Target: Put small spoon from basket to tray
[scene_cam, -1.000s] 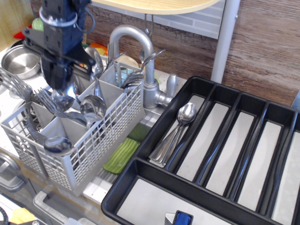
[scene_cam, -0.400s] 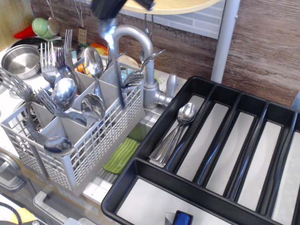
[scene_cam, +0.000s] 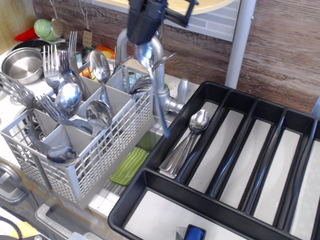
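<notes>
Fingers (scene_cam: 143,40) clamped on the small spoon (scene_cam: 152,82) by its bowl, handle hanging down in mid-air between the basket (scene_cam: 100,150) and the tray (scene_cam: 240,150), just beside the tray's left rim.

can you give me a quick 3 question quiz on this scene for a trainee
1. True or false: the small spoon hangs from the gripper, bowl up and handle down.
2. Which compartment of the tray already holds spoons? A) far left long one B) middle C) far right
3. What kinds of cutlery stand in the basket?

Key
1. True
2. A
3. Forks and spoons
</notes>
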Motion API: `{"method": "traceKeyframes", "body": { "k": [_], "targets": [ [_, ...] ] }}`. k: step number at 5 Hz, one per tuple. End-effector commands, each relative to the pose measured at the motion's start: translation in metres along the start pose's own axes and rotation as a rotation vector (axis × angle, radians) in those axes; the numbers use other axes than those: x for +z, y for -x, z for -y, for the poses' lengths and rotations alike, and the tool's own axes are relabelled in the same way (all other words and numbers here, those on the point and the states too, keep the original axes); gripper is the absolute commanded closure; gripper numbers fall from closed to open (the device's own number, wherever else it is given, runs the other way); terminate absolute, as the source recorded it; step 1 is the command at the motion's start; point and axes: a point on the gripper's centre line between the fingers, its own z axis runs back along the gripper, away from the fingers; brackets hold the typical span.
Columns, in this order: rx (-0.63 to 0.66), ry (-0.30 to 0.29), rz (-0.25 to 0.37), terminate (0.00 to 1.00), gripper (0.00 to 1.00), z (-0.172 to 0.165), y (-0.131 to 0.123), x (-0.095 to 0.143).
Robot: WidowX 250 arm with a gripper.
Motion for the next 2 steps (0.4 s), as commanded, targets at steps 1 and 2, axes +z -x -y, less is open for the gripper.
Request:
{"method": "traceKeyframes", "body": {
  "k": [1,2],
  "targets": [
    [-0.016,0.001,0.063,0.00,1.00,0.004,-0.015,-0.012],
    [-0.036,-0.023,0.038,0.00,1.00,0.012,-0.028,-0.032]
  ]
}}
